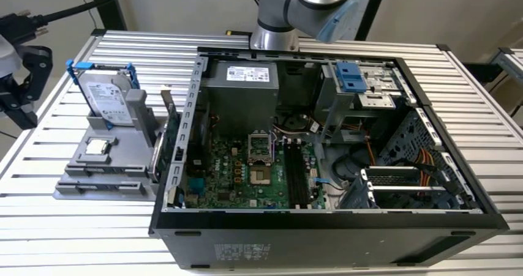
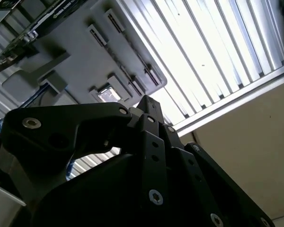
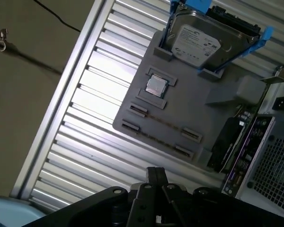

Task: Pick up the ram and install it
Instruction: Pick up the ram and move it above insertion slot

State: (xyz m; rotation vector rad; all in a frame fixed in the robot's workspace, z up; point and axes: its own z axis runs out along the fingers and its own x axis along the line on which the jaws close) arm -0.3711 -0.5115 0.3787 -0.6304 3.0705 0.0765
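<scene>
Grey holder (image 3: 199, 109) on the counter (image 3: 94, 94), beside the computer case (image 3: 274, 161), carries what I judge to be the ram (image 3: 163, 123), edge-up, its long axis along the holder's slotted edge, directly ahead of my hand (image 3: 156, 174), which is together and empty.

From my station I read the silver-grey tubular arm (image 1: 315, 0), with light-blue joint caps, standing on its round silver base (image 1: 274, 38) at the far side of the scene. It leaves the exterior view at the top. The black, link-driven metal end effector (image 1: 23, 80) hangs low at the exterior view's left edge, with black cables attached above it. In both wrist views the end effector (image 2: 146, 103) (image 3: 156, 174) shows bolted linkage bars converging on one narrow tip, the jaws drawn fully together.
</scene>
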